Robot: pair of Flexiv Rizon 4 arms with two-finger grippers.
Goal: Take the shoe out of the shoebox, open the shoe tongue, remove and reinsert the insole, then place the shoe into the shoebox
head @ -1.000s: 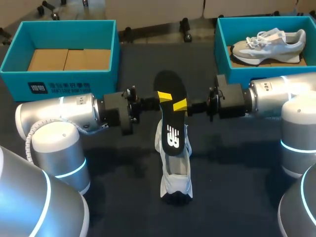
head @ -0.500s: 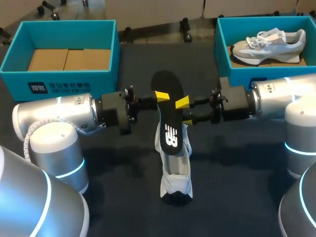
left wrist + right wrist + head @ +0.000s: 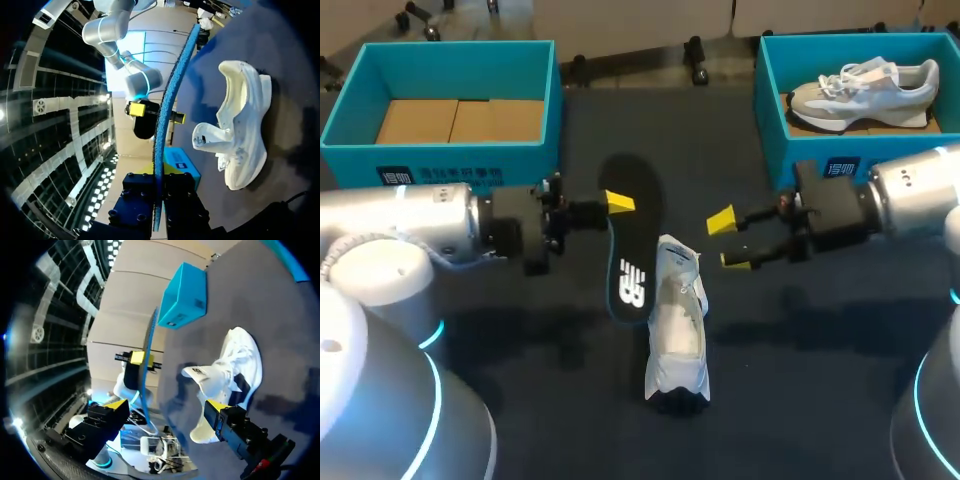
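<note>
Insole [image 3: 630, 235] showing black, white logo on top, blue along its edge. White shoe [image 3: 677, 325], near-black table [image 3: 800, 350]. Teal left shoebox [image 3: 440, 52], brown cardboard floor; teal right shoebox [image 3: 775, 90], its sneaker [image 3: 865, 90] grey and white. Yellow tips on left gripper [image 3: 617, 203] and right gripper [image 3: 728, 240].

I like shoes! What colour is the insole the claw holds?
Black insole with a white mark; the head view shows it best.

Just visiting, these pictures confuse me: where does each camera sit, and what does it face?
Head view: above and behind, looking down on the table; both arms show.
Left wrist view: on that wrist, along the left gripper clamping the insole.
Right wrist view: on that wrist, past the open right gripper.
All share the shoe.
</note>
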